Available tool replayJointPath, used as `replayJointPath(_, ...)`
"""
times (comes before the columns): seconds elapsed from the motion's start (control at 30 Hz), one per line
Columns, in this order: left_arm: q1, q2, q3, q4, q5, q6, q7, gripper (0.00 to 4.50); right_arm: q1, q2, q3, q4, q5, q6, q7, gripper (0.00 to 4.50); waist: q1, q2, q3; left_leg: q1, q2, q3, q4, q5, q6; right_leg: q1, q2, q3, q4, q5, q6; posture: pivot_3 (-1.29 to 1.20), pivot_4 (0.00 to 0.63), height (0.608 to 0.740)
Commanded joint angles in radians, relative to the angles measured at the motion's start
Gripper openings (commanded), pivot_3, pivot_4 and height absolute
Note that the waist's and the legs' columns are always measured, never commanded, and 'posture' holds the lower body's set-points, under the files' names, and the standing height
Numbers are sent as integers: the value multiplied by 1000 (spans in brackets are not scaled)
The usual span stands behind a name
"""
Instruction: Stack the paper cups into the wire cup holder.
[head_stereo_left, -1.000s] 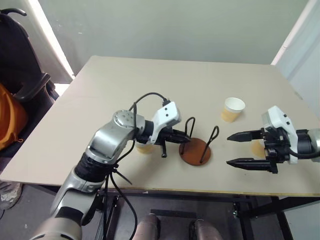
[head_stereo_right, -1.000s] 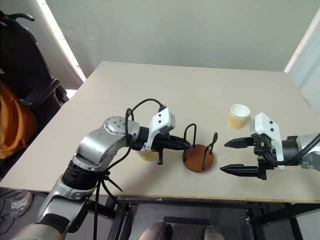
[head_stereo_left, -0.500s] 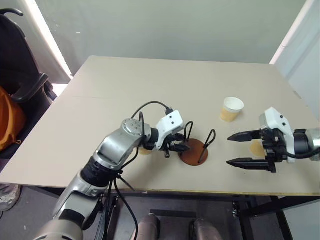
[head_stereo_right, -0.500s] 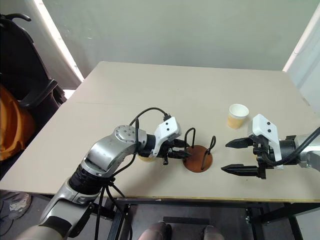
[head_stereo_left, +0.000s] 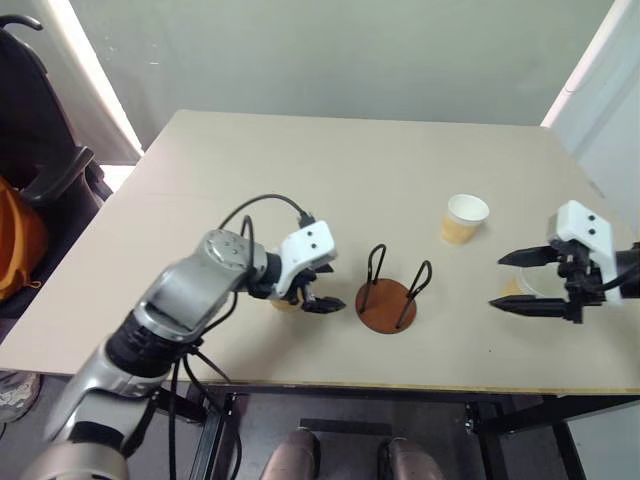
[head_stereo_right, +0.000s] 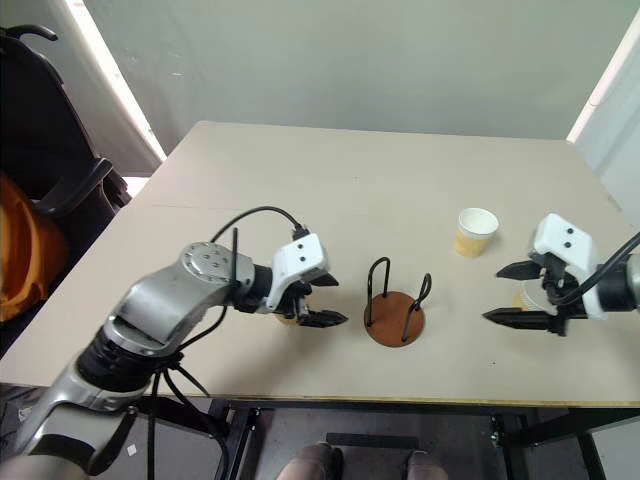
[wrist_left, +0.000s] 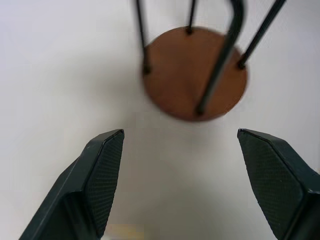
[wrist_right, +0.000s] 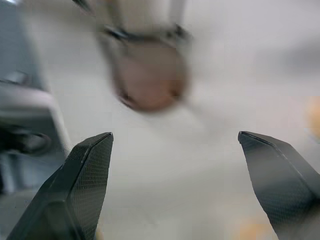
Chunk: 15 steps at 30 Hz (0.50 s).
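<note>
I have both arms out over the desk (head_stereo_left: 250, 170) and neither one is carrying anything. The wire cup holder (head_stereo_left: 390, 295) stands near the middle of the front edge, its wooden disc bare and both black loops upright, so no cup is stacked yet.

My left gripper (head_stereo_left: 318, 290) hangs just to the left of the holder with its jaws spread and nothing between them. In the left wrist view the fingers (wrist_left: 100, 175) frame bare desk with the holder's disc ahead of them. One paper cup (head_stereo_left: 285, 300) sits on the desk right under that wrist, mostly hidden by the hand; I cannot tell whether it is touched.

My right gripper (head_stereo_left: 528, 283) is out by the right edge, jaws wide and empty. A second cup (head_stereo_left: 517, 290) sits just behind its fingers, partly covered. The third cup (head_stereo_left: 465, 218) stands upright on its own further back, toward the right side, well apart from both grippers.

I judge this as the start of a pick: no cup is held and the holder is waiting. The cup by the left wrist looks the handiest. The next move calls for drawing that gripper back, since the cup lies behind its fingertips. Then I lower the spread jaws either side of the cup wall and close gently, because thin paper will crush. The wire loops are close, so I must keep clear of them.
</note>
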Motion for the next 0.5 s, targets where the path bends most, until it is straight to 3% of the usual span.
replayJointPath(0.03, -53, 78, 126, 42, -12, -41, -28, 3872, 15, -54, -9, 70, -86, -73, 31, 4156, 0, 0, 0, 0, 0, 0, 0, 0, 0, 0, 0, 0, 0, 0, 0, 0, 150, 740)
replayJointPath(0.2, -35, 206, 292, 53, -122, -120, -167, 3872, 34, -78, 7, 151, -161, -132, 59, 4156, -10, 0, 0, 0, 1, 0, -1, -4, -3, -3, 0, 0, 1, -1, -2, 0, 150, 740)
replayJointPath(0.23, -40, 205, 318, 52, -150, -124, -182, 3872, 36, -78, 16, 164, -177, -144, 63, 4156, -10, 0, 0, 0, 1, 0, -1, -4, -3, -4, 0, 0, 1, -1, -2, 0, 150, 740)
replayJointPath(0.33, -66, 171, 371, 9, -259, -109, -216, 4465, 15, -57, 58, 197, -215, -168, 63, 4156, -9, 0, 0, 0, 1, 0, -1, -6, -2, -3, 0, 0, 0, -1, -2, 0, 150, 740)
replayJointPath(0.5, -62, 160, 352, -39, -287, -162, -231, 4491, -40, -26, 125, 217, -246, -175, 77, 4156, -13, 1, 0, -1, 1, 0, 0, -7, 0, -3, 0, 0, 1, -1, -2, 0, 150, 740)
